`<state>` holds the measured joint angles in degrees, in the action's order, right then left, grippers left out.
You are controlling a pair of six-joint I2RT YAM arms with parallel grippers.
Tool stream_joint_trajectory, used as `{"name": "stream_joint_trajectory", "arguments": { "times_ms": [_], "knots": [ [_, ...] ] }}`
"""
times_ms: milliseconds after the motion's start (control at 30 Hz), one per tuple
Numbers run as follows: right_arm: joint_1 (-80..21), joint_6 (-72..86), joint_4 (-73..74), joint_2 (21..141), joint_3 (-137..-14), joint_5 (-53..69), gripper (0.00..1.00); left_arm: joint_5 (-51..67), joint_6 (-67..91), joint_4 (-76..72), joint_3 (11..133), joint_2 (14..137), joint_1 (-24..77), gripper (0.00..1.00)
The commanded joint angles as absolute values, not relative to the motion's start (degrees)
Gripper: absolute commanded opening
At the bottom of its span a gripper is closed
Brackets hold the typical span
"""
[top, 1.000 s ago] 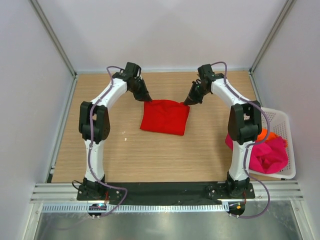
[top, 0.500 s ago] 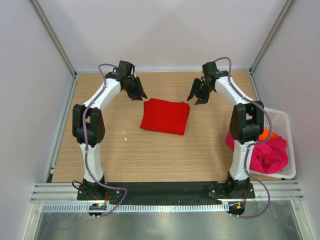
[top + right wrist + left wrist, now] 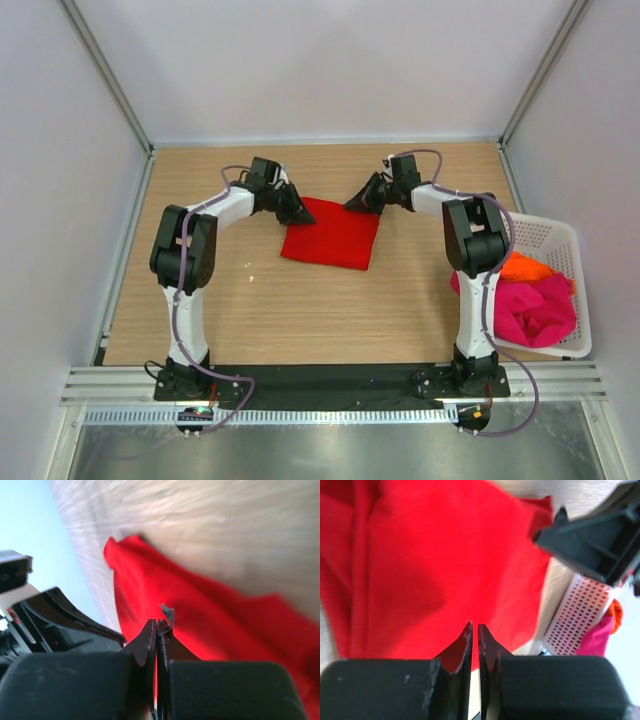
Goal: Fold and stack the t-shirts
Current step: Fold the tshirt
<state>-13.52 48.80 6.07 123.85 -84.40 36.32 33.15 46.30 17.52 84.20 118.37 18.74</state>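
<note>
Up top, leftmost, the left arm (image 3: 225, 205) stretches low over the desk (image 3: 300, 310), jaws at the far-left corner of the folded red t-shirt (image 3: 332, 232) mid-desk; the right arm (image 3: 428, 197) mirrors it at the far-right corner. Only the wrist views reveal the jaws: both pairs pressed all but together above red cloth, and whether any is pinched I cannot tell.

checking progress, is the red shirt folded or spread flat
Folded: the red t-shirt lies as a compact rectangle, no sleeves sticking out.
</note>
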Motion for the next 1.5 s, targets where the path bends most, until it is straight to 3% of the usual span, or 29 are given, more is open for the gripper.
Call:
{"name": "stream_joint_trajectory", "arguments": {
  "times_ms": [0, 133, 267, 367, 533, 900, 1200, 1333, 1467],
  "knots": [
    [-12.1, 56.3, -12.8, 127.7, -81.3, 41.4, 0.01, 34.6, 46.3, 11.5, 82.0, 118.3, 18.5, 0.08],
    [-10.5, 65.6, -28.1, 133.1, -78.8, 45.0, 0.01, 34.6, 45.9, 10.5, 81.5, 119.7, 18.5, 0.08],
    [-10.0, 66.9, -29.9, 134.9, -80.7, 46.6, 0.01, 34.9, 45.8, 10.3, 83.0, 118.7, 18.5, 0.08],
    [-10.0, 65.5, -26.5, 132.6, -82.4, 47.5, 0.01, 35.4, 46.5, 10.0, 85.7, 118.8, 18.5, 0.1],
    [-10.1, 54.1, -6.1, 124.8, -84.5, 45.9, 0.04, 37.5, 49.6, 7.6, 92.1, 123.0, 18.5, 0.11],
    [-14.5, 50.8, -5.5, 118.2, -72.8, 56.3, 0.02, 38.1, 52.1, 3.7, 96.0, 133.1, 16.5, 0.11],
    [-14.3, 51.2, -16.0, 113.5, -53.8, 61.0, 0.01, 38.1, 50.6, 6.1, 99.4, 137.1, 14.9, 0.1],
    [-12.7, 47.1, -12.9, 115.8, -54.3, 62.0, 0.01, 38.8, 50.5, 6.9, 99.6, 137.3, 14.9, 0.1],
    [-12.8, 42.2, -0.4, 111.6, -60.2, 61.1, 0.01, 38.8, 49.4, 9.5, 99.1, 133.5, 14.9, 0.12]
  ]
}}
